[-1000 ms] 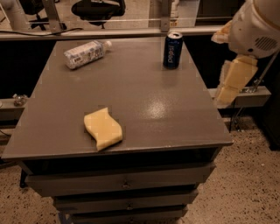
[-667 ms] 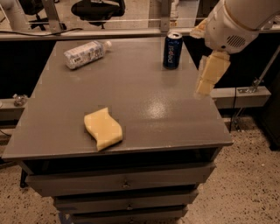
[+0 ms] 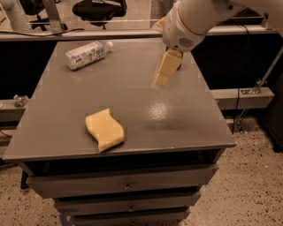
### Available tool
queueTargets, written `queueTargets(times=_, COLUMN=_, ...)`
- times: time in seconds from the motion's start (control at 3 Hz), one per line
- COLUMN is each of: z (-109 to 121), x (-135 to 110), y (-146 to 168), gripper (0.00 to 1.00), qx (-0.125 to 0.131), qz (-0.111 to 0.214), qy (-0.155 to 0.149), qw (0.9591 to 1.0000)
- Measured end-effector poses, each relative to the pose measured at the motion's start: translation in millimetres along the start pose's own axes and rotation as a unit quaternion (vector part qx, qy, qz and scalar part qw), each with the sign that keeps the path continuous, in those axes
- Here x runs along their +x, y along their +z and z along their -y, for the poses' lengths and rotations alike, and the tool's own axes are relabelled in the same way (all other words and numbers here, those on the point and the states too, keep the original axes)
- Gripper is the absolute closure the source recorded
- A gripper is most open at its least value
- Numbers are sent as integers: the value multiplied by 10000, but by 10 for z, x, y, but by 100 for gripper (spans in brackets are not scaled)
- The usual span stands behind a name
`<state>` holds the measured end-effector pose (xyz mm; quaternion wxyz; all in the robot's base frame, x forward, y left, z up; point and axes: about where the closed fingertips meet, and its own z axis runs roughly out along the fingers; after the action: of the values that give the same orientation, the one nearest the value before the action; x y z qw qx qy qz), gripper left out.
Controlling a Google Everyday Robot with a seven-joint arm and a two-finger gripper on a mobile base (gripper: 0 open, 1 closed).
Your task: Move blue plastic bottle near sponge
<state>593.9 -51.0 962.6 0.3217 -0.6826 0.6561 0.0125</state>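
The blue plastic bottle (image 3: 86, 54) lies on its side at the table's far left, white cap pointing right. The pale yellow sponge (image 3: 105, 129) lies flat near the front edge, left of centre. The two are far apart. My gripper (image 3: 161, 80) hangs from the white arm (image 3: 194, 17) above the middle-right of the table. It is well to the right of the bottle and beyond the sponge. It holds nothing that I can see.
The grey table (image 3: 190, 123) has drawers (image 3: 124, 185) under its front edge. A rail (image 3: 239, 95) runs along the far side. Office chairs (image 3: 99, 9) stand behind the table. The arm covers the far right corner of the tabletop.
The arm has swung left from beyond the table's right edge to over the middle-right of the top. It now hides the dark blue can. The bottle and sponge have not moved.
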Motion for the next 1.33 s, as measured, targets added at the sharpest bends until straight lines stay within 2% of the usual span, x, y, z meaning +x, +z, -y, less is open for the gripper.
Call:
queueTargets(times=0.33, z=258, x=-484, y=322, gripper=0, qx=140, qz=427, qy=90, qw=9990)
queueTargets(times=0.67, z=257, x=-484, y=322, gripper=0, qx=140, qz=427, qy=90, qw=9990)
queueTargets(times=1.0, z=318, x=-567, y=464, gripper=0, qx=147, qz=584, qy=-13, qw=9982)
queueTargets(times=1.33, z=533, x=-692, y=768, gripper=0, qx=218, qz=838, qy=-86, qw=9962)
